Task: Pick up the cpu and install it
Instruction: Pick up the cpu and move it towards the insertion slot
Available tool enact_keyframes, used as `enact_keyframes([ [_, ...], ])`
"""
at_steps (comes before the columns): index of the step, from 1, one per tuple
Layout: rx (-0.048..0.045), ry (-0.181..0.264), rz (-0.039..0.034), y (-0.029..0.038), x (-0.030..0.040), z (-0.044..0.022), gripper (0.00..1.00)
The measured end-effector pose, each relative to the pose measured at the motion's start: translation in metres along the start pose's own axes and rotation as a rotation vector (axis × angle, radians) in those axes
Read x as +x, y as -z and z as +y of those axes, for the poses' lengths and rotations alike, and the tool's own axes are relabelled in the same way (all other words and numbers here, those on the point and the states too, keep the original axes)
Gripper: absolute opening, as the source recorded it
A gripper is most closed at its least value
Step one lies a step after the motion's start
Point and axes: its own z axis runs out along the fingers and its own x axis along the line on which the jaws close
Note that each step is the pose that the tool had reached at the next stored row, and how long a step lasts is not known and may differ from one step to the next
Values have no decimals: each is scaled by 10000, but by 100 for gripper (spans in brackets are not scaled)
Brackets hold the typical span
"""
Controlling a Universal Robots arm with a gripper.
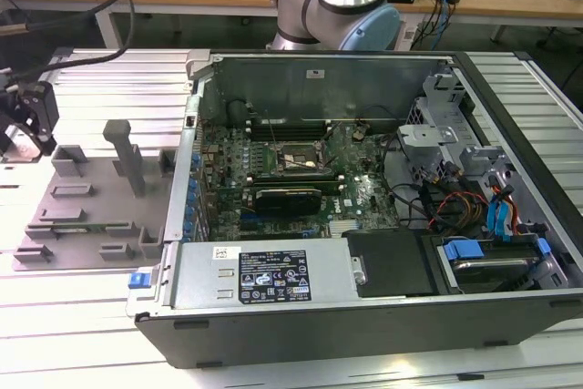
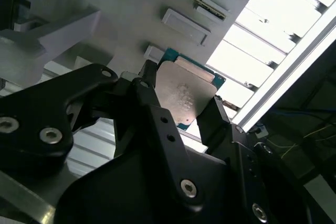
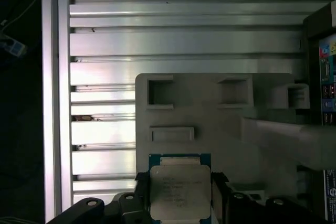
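The cpu (image 3: 180, 191) is a flat square chip with a silvery metal top on a green board. It sits between the black fingers (image 3: 140, 195) of my gripper (image 3: 180, 198), which press on two opposite edges. The second wrist view shows the cpu (image 2: 184, 95) from a slant, gripped by my gripper (image 2: 181, 103) over the grey fixture plate (image 2: 131, 9). In the exterior view my gripper (image 1: 25, 129) hangs at the far left, above the left end of the fixture plate (image 1: 91, 216). The motherboard socket (image 1: 293, 159) lies open in the computer case, well to the exterior view's right.
The open computer case (image 1: 364, 316) takes up the middle and right of the ribbed aluminium table (image 1: 109, 79). Grey blocks and an upright post (image 1: 126, 157) stand on the fixture plate. Cables, a drive cage and a blue-tabbed drive (image 1: 483, 261) crowd the case's right side.
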Motion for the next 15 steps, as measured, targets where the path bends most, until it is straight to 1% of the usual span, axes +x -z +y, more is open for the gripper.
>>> enact_keyframes([
  [2, 3, 1, 0, 31, -1, 1, 55],
  [3, 4, 1, 0, 60, -2, 1, 55],
  [4, 10, 0, 0, 103, -4, 4, 55],
  [8, 38, 2, -1, 198, -7, 11, 55],
  [11, 47, 1, -2, 313, -11, 17, 55],
  [13, 62, 2, -1, 364, -13, 22, 55],
  [14, 81, 3, -2, 423, -15, 28, 55],
  [15, 99, 3, -3, 462, -16, 34, 55],
])
